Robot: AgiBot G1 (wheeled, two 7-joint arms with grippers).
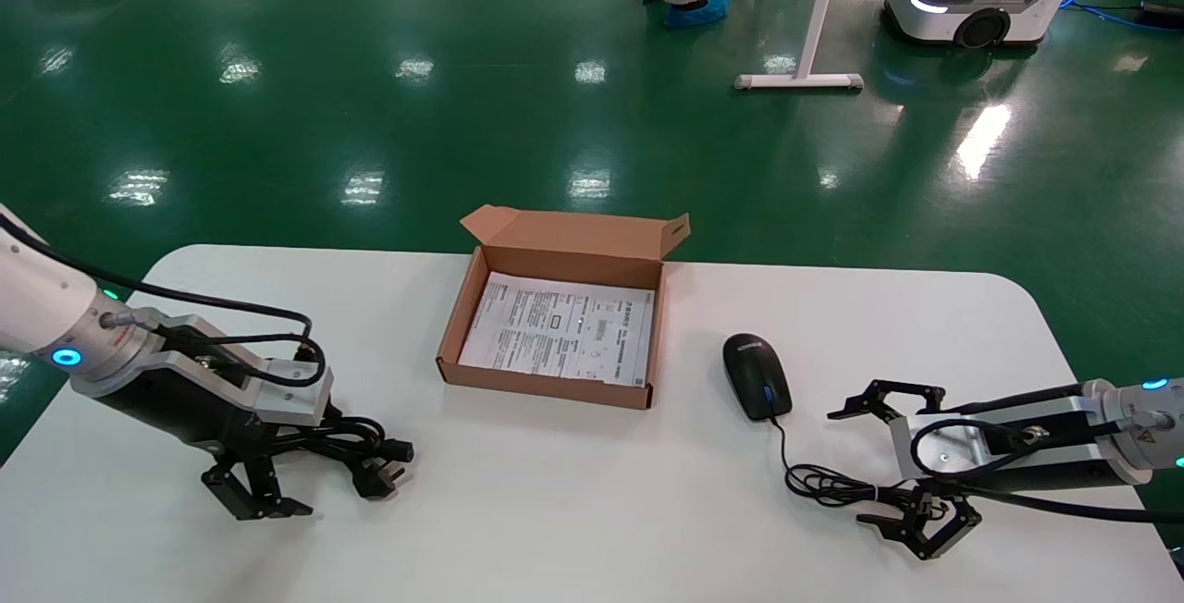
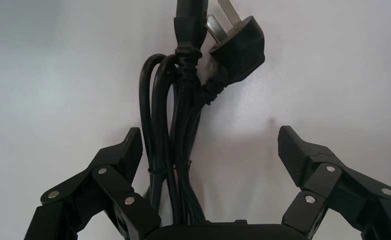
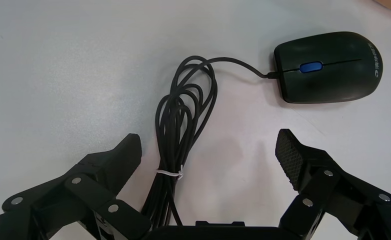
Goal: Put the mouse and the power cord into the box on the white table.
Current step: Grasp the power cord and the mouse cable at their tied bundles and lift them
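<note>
The white table (image 1: 573, 501) stands on a glossy green floor (image 1: 277, 104). The box (image 1: 553, 379) sits at centre, the mouse (image 1: 756, 375) at its 3 o'clock, the power cord (image 1: 356, 450) at 8 o'clock. The left gripper (image 2: 208, 150) straddles the cord, jaws wide; the right gripper (image 3: 208, 150), jaws wide, straddles the mouse's bundled cable (image 3: 181, 130).

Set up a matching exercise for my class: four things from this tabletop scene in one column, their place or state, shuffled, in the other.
Things:
1. mouse
2. power cord
3. box
4. right claw

Places or states:
A. holds a white printed sheet
B. open over a thin tied cable
C. bundled under the left claw
D. right of the box

Pairs: 1-D, 2-C, 3-A, 4-B
</note>
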